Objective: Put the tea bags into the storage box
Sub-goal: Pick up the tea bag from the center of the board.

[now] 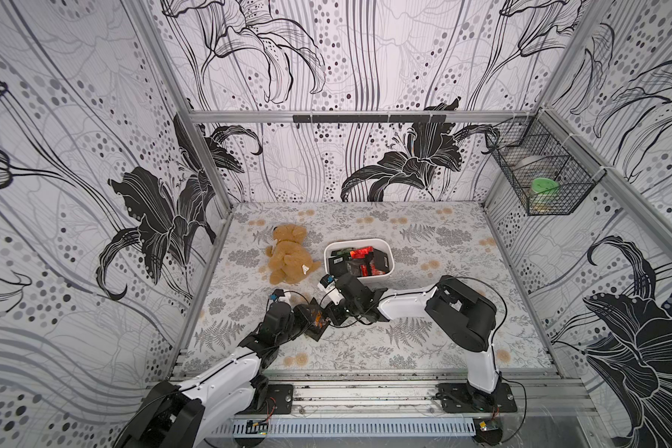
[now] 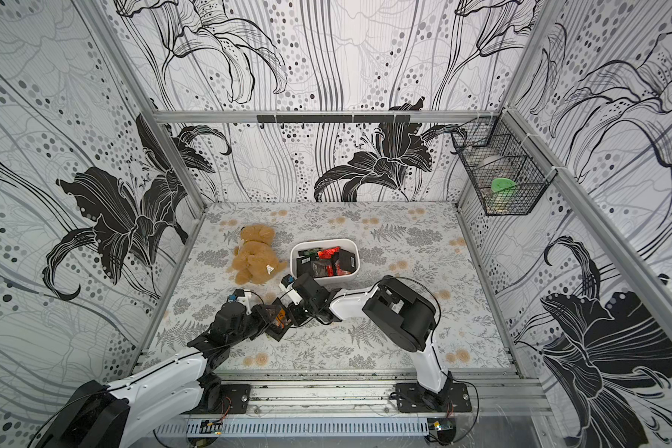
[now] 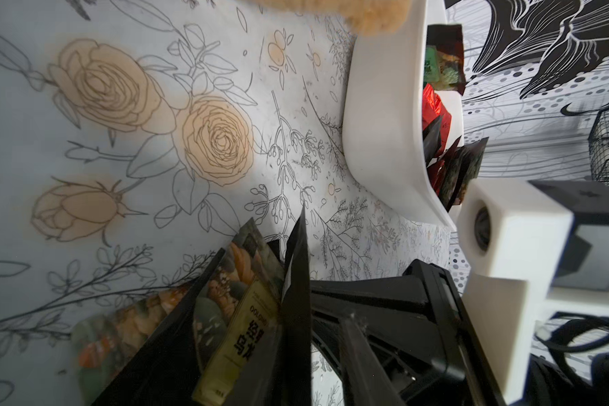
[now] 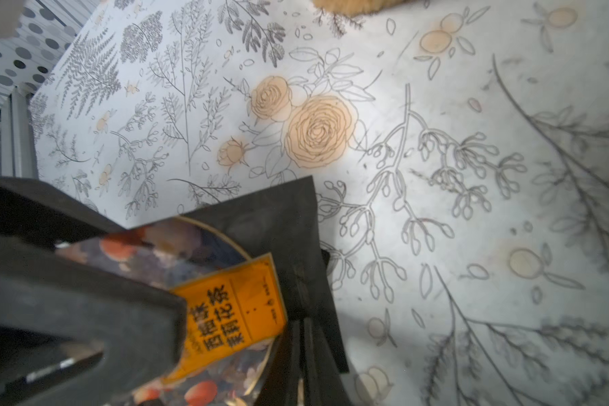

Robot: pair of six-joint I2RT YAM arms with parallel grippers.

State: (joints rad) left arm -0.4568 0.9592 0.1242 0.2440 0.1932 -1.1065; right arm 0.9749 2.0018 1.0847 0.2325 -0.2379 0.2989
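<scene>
Room: I am looking into a booth whose walls (image 1: 365, 58) carry black-and-white lily wallpaper. A wire basket (image 1: 540, 174) hangs on the side wall, well apart from the work.
Bench: the bench (image 1: 423, 341) has a pale covering printed with ferns and tan roses.
Arms: the left arm (image 1: 226, 368) and right arm (image 1: 462, 310) both reach to the near middle of the bench and meet there.
Teddy bear: the teddy bear (image 1: 290, 256) lies just beside the storage box, on the left arm's side.
Storage box: the storage box (image 1: 391, 263) sits just behind the meeting point and holds a heap of black and red tea bags (image 1: 359, 262).
Loose tea bags: the loose tea bags (image 1: 316, 319) are a few sachets, one with an orange label. They stand on edge between the two grippers and are not in the box.
Right fingers: the right fingers (image 1: 333, 317) are nearly closed, pinching the loose tea bags.
Left fingers: the left fingers (image 1: 302, 315) sit on either side of the same sachets. I cannot tell whether they press yet.
Risk: I judge the sachets slick and thin, so one could slide out if both grippers pull against each other. The arms are also crowded, and a carry to the box could clip its near wall.
</scene>
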